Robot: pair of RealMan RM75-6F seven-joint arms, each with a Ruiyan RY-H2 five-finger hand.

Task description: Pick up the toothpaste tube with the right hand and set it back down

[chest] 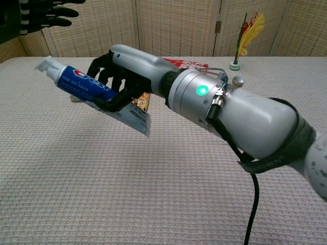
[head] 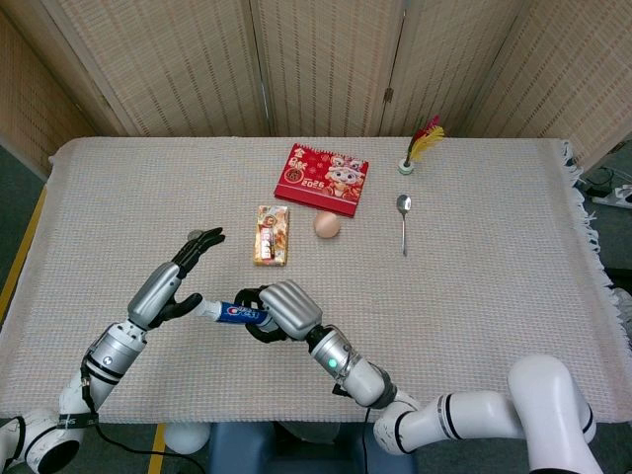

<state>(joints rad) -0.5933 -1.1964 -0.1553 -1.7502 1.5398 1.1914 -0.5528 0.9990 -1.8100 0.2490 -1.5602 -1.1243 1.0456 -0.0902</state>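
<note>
My right hand (head: pixel 286 308) grips a blue and white toothpaste tube (head: pixel 232 313) around its middle. In the chest view the tube (chest: pixel 82 84) hangs above the cloth, cap pointing left and slightly up, crimped end low toward the right hand (chest: pixel 127 69). The left hand (head: pixel 183 272) is just left of the cap with its fingers spread and nothing in them. In the chest view the left hand (chest: pixel 46 13) shows at the top left, above the cap and apart from it.
On the woven tablecloth (head: pixel 494 296) lie a yellow snack packet (head: pixel 273 235), an egg (head: pixel 327 225), a red desk calendar (head: pixel 321 178) and a spoon (head: pixel 403 219). A small holder with red and yellow feathers (head: pixel 420 148) stands at the back.
</note>
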